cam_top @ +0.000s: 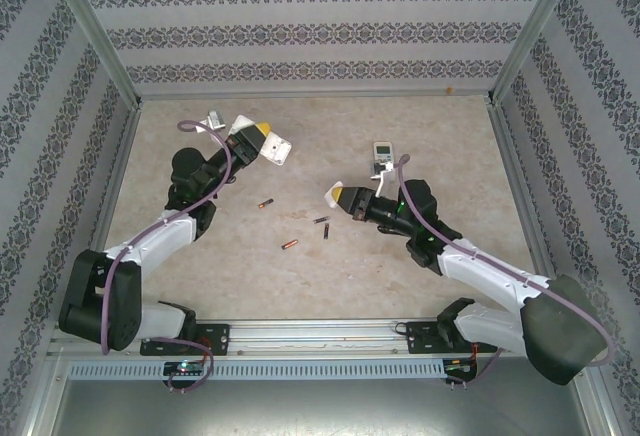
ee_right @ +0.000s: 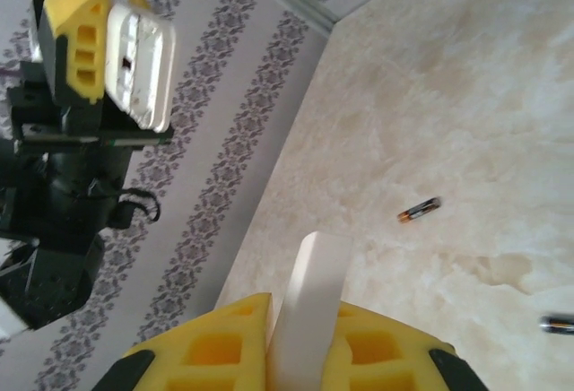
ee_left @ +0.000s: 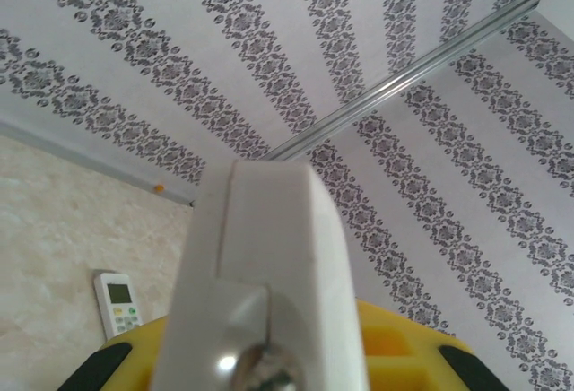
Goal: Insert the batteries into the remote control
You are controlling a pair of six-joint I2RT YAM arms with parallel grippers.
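Top external view: the left end effector (cam_top: pixel 260 140) pinches the remote control (cam_top: pixel 278 151) and holds it off the counter (cam_top: pixel 439 288), with what looks like its opened back turned toward the right arm. The right end effector (cam_top: pixel 340 196) is clamped on a flat white piece (ee_right: pixel 309 292), probably the battery cover. All four batteries (cam_top: pixel 289 244) lie on the counter between the arms, so loading is not yet begun. The next move calls for the right arm to set that piece down and pick up one battery.

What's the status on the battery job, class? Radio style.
Left end effector shut on remote, raised. Right end effector shut on white piece. Four batteries loose on table between arms. Spare remote on table, apart from batteries.
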